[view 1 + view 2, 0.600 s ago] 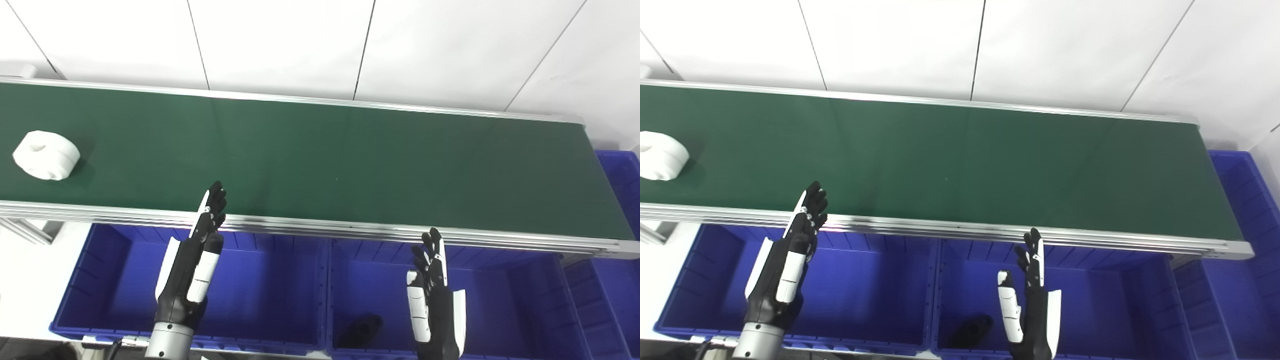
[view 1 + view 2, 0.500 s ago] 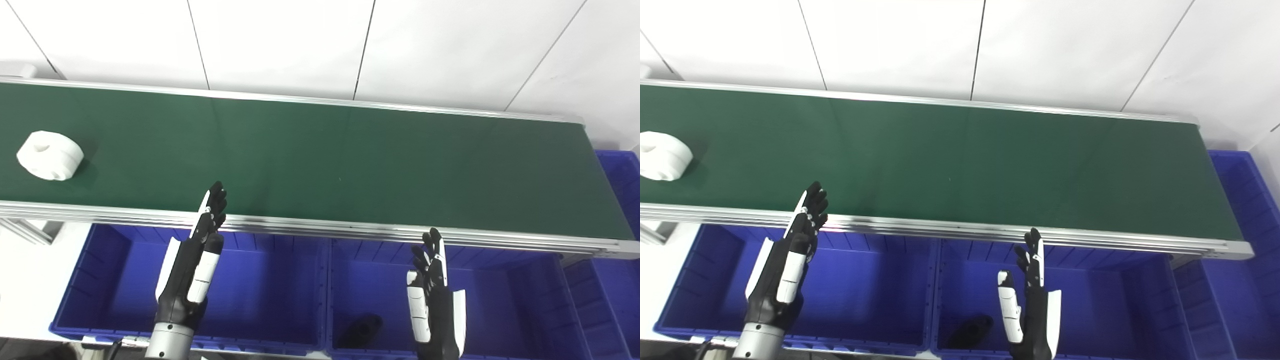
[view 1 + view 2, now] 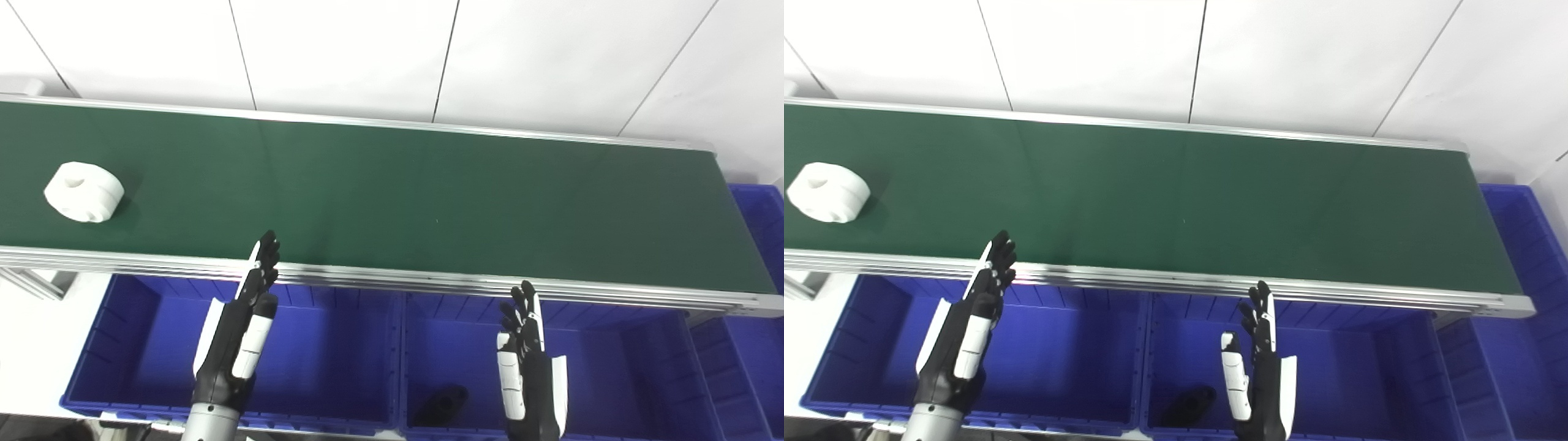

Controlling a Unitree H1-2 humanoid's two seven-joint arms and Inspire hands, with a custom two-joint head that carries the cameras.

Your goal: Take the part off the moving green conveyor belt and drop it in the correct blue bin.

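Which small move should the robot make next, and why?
Probably reach the left hand forward over the belt. The white part lies toward the belt's left end, nearer that hand, and both hands are open and hold nothing.

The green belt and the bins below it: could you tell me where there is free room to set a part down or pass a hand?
The green belt is bare from the white part to its right end. The left blue bin shows nothing inside; the middle bin holds one dark part at its front left.

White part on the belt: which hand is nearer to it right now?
Left. The left hand is open at the belt's near edge, right of the white part; the right hand is open much farther right.
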